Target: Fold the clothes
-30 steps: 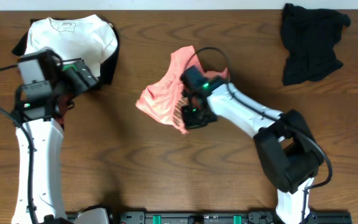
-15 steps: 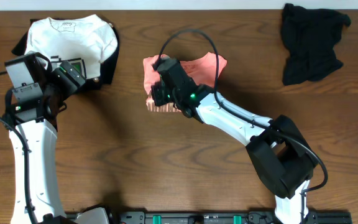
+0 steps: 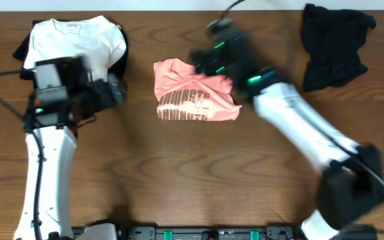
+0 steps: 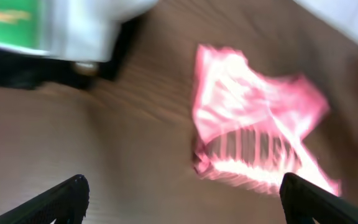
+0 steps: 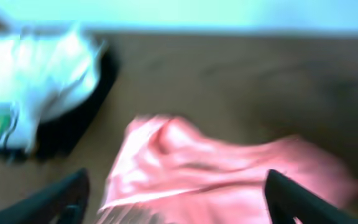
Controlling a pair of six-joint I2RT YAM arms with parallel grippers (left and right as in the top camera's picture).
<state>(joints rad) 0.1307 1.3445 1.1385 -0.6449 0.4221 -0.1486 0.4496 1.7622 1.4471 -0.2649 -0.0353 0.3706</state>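
The pink T-shirt [image 3: 193, 100] lies bunched in the middle of the table [image 3: 179, 180], print up, ungripped; the right gripper [image 5: 179, 198] hovers above it, the left gripper [image 3: 114, 93] beside it, both wide open and empty. Folding looks barely begun: next, spread it flat

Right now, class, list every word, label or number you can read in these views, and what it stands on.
No text can be read.
Pink T-shirt: dark striped print, lettering-like, too blurred to read.
White garment: small mark at its neck, too small to read.
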